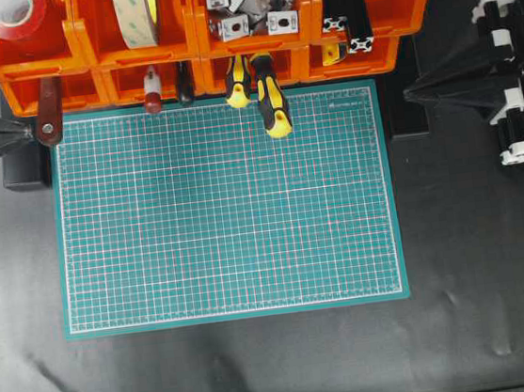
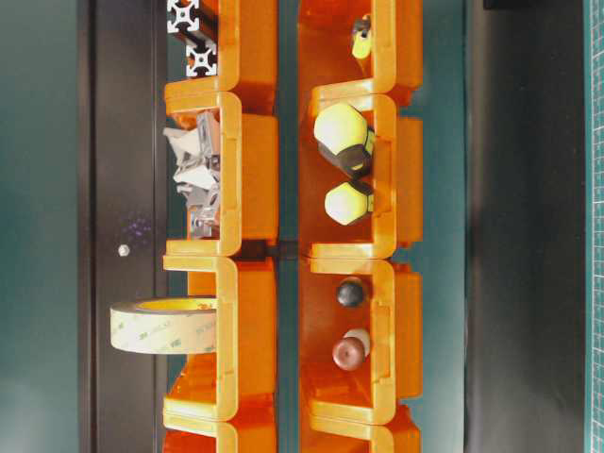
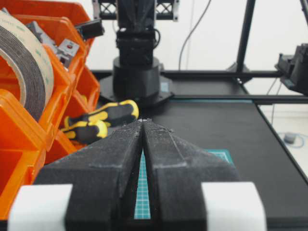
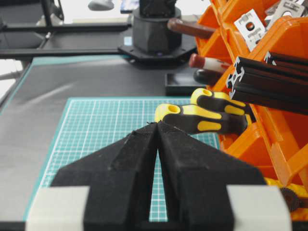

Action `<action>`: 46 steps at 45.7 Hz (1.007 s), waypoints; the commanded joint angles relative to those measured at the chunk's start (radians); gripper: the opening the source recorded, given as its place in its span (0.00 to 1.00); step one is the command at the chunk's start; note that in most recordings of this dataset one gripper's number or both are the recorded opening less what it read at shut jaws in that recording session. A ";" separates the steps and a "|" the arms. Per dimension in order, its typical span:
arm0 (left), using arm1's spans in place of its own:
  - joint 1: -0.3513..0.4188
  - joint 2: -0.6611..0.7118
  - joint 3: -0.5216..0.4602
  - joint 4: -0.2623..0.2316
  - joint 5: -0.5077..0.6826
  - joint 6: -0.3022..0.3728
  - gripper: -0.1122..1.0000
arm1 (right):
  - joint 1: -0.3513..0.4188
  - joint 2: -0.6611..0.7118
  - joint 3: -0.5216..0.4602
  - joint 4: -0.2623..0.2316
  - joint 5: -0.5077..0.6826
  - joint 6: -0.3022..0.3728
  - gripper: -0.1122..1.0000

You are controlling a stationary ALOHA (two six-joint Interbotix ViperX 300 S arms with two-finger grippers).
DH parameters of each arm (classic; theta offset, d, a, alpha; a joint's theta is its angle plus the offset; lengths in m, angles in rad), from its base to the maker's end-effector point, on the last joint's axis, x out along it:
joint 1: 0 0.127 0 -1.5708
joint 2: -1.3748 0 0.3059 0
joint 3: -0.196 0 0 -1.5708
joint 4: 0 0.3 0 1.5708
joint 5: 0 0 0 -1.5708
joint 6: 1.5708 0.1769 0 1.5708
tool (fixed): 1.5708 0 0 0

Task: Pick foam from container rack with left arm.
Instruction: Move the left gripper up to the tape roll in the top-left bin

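The foam [image 1: 135,12] stands on edge in the back row's second bin of the orange container rack [image 1: 86,60]; it shows a black band and a pale liner. From table level the foam [image 2: 165,324] juts out of the rack [image 2: 250,179]. My left gripper [image 1: 26,132] sits shut at the mat's far left corner, in front of the rack and left of the foam, holding nothing. In the left wrist view its tips [image 3: 143,121] meet, with the foam [image 3: 26,72] up to the left. My right gripper [image 1: 409,94] [image 4: 157,123] is shut and empty at the right.
A green cutting mat [image 1: 226,210] covers the table's middle. A red tape roll [image 1: 19,15], metal brackets [image 1: 250,3] and black extrusions [image 1: 345,7] fill the other back bins. Yellow-black screwdriver handles [image 1: 271,105] and a brown-handled tool [image 1: 48,121] stick out over the mat.
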 commanded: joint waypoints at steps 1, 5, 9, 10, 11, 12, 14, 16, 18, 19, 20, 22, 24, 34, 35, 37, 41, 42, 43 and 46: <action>0.000 -0.005 -0.052 0.054 0.021 -0.043 0.15 | 0.002 0.014 -0.025 0.002 -0.015 0.009 0.11; 0.002 -0.018 -0.089 0.054 0.077 -0.110 0.11 | 0.002 0.014 -0.023 0.011 -0.012 0.020 0.15; 0.002 -0.031 -0.144 0.054 0.170 -0.213 0.10 | 0.002 0.014 -0.023 0.012 -0.014 0.038 0.10; 0.000 -0.029 -0.160 0.054 0.195 -0.239 0.10 | 0.002 0.015 -0.023 0.012 -0.014 0.043 0.10; 0.002 -0.028 -0.175 0.054 0.219 -0.265 0.10 | 0.002 0.015 -0.021 0.012 -0.012 0.051 0.10; 0.002 -0.028 -0.190 0.054 0.245 -0.293 0.10 | 0.002 0.014 -0.021 0.012 -0.012 0.055 0.10; 0.002 -0.025 -0.233 0.054 0.310 -0.368 0.10 | 0.002 0.014 -0.021 0.012 -0.014 0.061 0.10; 0.005 -0.020 -0.273 0.054 0.362 -0.430 0.10 | 0.002 0.015 -0.023 0.012 -0.012 0.066 0.10; 0.006 -0.008 -0.324 0.054 0.423 -0.509 0.10 | 0.002 0.014 -0.023 0.012 -0.012 0.066 0.10; 0.009 -0.002 -0.347 0.054 0.446 -0.541 0.10 | 0.002 0.015 -0.023 0.012 -0.012 0.066 0.10; 0.011 0.005 -0.367 0.055 0.469 -0.572 0.10 | 0.002 0.014 -0.023 0.012 -0.014 0.066 0.10; 0.017 0.015 -0.407 0.055 0.514 -0.629 0.10 | 0.002 0.014 -0.023 0.012 -0.012 0.066 0.10; 0.026 0.029 -0.440 0.055 0.558 -0.687 0.10 | 0.002 0.014 -0.023 0.012 -0.014 0.066 0.10; 0.117 0.115 -0.603 0.055 0.686 -0.916 0.10 | 0.002 0.014 -0.023 0.012 -0.015 0.066 0.10; 0.123 0.123 -0.614 0.055 0.684 -0.928 0.10 | 0.002 0.014 -0.023 0.012 -0.017 0.066 0.10; 0.138 0.141 -0.640 0.055 0.690 -0.950 0.10 | 0.002 0.014 -0.023 0.012 -0.017 0.066 0.10; 0.169 0.170 -0.669 0.055 0.699 -0.977 0.10 | 0.002 0.014 -0.023 0.012 -0.017 0.066 0.10; 0.176 0.178 -0.675 0.055 0.704 -0.980 0.10 | 0.002 0.014 -0.023 0.012 -0.014 0.066 0.10; 0.184 0.189 -0.683 0.057 0.710 -0.982 0.10 | 0.002 0.014 -0.021 0.012 -0.012 0.066 0.10; 0.196 0.210 -0.695 0.055 0.726 -0.979 0.10 | 0.002 0.015 -0.021 0.012 -0.011 0.066 0.10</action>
